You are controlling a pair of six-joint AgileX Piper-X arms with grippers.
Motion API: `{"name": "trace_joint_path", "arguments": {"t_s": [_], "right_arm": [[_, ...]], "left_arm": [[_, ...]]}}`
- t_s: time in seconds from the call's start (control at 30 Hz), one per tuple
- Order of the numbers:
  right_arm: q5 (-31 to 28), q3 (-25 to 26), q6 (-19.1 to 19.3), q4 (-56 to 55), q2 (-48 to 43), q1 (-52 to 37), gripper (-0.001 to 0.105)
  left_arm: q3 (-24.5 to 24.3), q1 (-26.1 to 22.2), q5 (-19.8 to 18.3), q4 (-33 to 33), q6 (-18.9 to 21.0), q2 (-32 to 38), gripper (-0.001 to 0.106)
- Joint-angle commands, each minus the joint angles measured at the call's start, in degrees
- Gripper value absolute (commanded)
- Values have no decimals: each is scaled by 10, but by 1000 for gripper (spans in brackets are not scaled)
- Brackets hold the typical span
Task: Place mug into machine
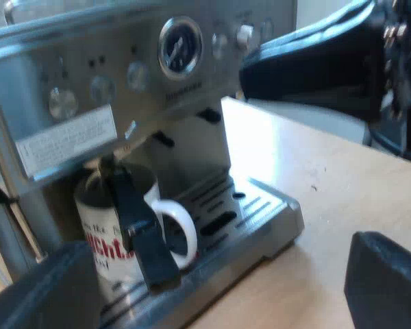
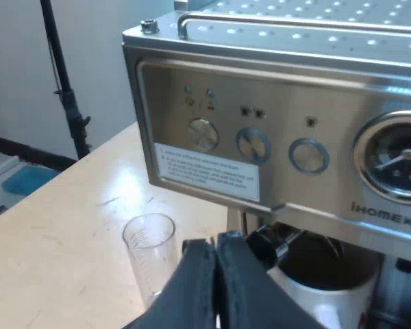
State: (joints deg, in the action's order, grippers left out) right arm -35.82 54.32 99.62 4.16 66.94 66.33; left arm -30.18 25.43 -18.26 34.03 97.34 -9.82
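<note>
A white mug with red lettering stands on the espresso machine's drip tray, under the brew head. The holder's dark handle slants down across the mug's face. My left gripper is open, with its fingers spread wide and nothing between them, a short way back from the tray. My right gripper is shut on nothing, out in front of the machine, away from the mug and the holder's dark handle.
The espresso machine shows a steel front panel with dials and a pressure gauge. An empty measuring glass stands on the wooden table beside the machine. A bulky black arm part hangs near the gauge.
</note>
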Motion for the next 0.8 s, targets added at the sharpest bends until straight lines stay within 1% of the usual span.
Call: {"name": "trace_joint_path", "arguments": {"t_s": [0.03,0.2,0.6,0.8], "right_arm": [[-6,1,10,19,18,-8,0],[-15,1,9,34,37,-23,0],[-11,2,9,103,78,-66,0],[-7,4,9,110,92,-71,0]], "left_arm": [[-1,2,5,-32,2,2,79],[-1,2,5,-47,2,2,79],[-1,2,5,-48,1,2,79],[-1,2,8,-61,1,-24,79]]}}
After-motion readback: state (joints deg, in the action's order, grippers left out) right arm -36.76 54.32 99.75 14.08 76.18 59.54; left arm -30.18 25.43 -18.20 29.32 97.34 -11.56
